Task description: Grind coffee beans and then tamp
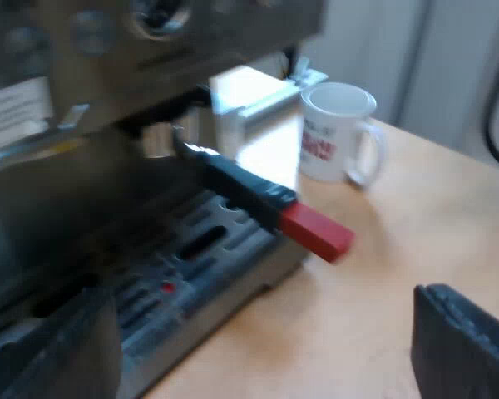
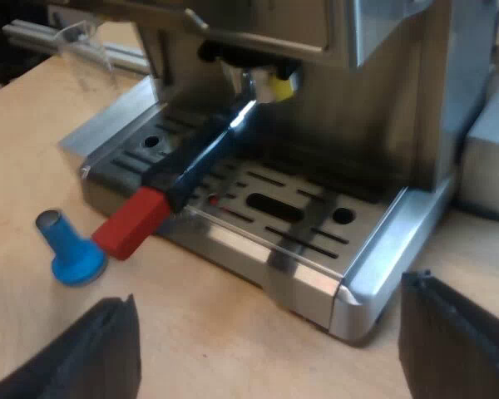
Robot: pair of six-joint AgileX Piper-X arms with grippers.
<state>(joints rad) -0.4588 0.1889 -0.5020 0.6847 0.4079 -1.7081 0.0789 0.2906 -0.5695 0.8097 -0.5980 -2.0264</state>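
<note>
The metal holder (image 2: 251, 91) sits in the espresso machine's (image 2: 382, 100) front, above the drip tray (image 2: 291, 216). Its dark handle (image 2: 201, 156) sticks out over the tray and ends in red (image 2: 130, 223). A blue tamper (image 2: 70, 250) stands on the wooden table close to the red end. My right gripper (image 2: 270, 353) is open, hanging before the tray's edge with nothing between its fingers. In the left wrist view the same handle (image 1: 243, 181) and red end (image 1: 316, 231) reach out from the machine (image 1: 108, 66). My left gripper (image 1: 258, 357) is open and empty near the tray's corner.
A white mug (image 1: 337, 133) with red print stands on the table beyond the red end, beside the machine. A clear measuring glass (image 2: 85, 48) stands at the machine's far side. A grey box (image 2: 491, 158) lies by the machine's other side.
</note>
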